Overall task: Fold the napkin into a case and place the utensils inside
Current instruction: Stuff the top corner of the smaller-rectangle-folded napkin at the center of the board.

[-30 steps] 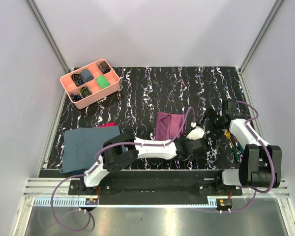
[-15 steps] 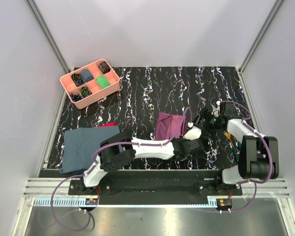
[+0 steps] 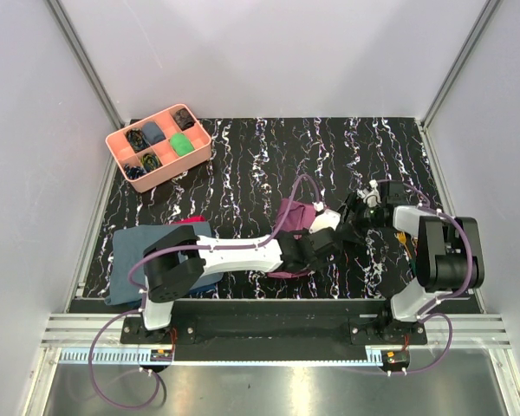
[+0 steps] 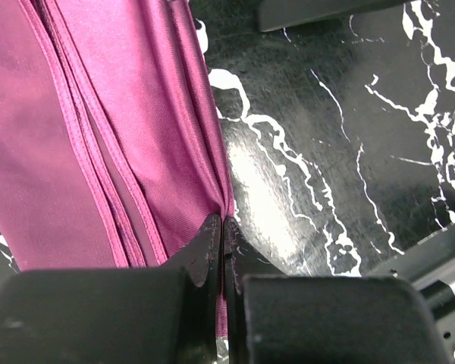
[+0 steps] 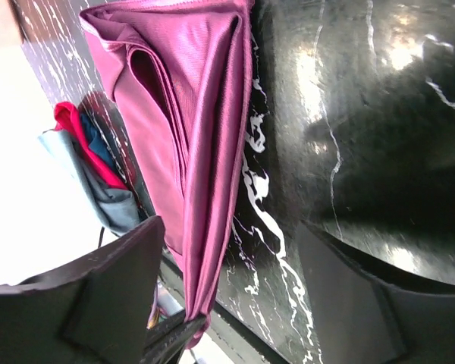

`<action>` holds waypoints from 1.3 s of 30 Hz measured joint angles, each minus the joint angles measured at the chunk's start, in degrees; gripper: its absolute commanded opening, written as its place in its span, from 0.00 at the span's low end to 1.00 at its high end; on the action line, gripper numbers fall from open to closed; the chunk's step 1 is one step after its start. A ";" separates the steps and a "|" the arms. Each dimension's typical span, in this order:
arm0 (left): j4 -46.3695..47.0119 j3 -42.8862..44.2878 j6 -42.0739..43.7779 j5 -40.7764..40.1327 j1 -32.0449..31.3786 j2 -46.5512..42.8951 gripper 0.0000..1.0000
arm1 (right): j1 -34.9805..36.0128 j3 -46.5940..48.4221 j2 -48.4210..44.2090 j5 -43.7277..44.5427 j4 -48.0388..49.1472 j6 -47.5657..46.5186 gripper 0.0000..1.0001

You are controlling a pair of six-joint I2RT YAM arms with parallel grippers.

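Note:
The plum-purple napkin [image 3: 295, 214] lies folded in several layers mid-table, forming a narrow case with loose hemmed edges [image 4: 114, 136]. My left gripper [image 4: 224, 221] is shut on the napkin's near edge, a pinch of cloth between its tips; from above it sits at the napkin's near end [image 3: 309, 246]. My right gripper [image 5: 233, 227] stands open just right of the napkin [image 5: 182, 114], nothing between its fingers [image 5: 114, 288]; from above it is by the cloth's right side [image 3: 352, 212]. The utensils [image 3: 406, 244] lie beside the right arm, mostly hidden by it.
A slate-blue cloth [image 3: 152, 256] lies at the near left with a small red cloth [image 3: 188, 220] at its far edge. A pink compartment tray [image 3: 156, 147] with small items stands at the back left. The black marbled table [image 3: 269, 156] spans the workspace.
My left gripper moved left onto the napkin's near edge and shut on it. My right gripper swung left toward the napkin, its jaws narrowing slightly.

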 measured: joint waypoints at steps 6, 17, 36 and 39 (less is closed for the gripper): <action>0.61 -1.22 -0.39 1.70 0.02 -0.35 0.00 | 0.83 1.20 5.14 -1.11 2.86 1.60 0.64; 1.22 -2.73 -0.39 2.84 0.13 -1.62 0.00 | 0.85 8.00 12.59 -1.53 6.14 2.99 0.56; 6.84 -9.14 0.72 12.74 2.80 -5.62 0.57 | 1.18 8.48 15.41 -1.86 9.40 4.96 0.00; 7.10 -11.32 1.07 15.52 5.14 -9.03 0.41 | 1.18 8.48 15.41 -1.84 9.57 5.22 0.00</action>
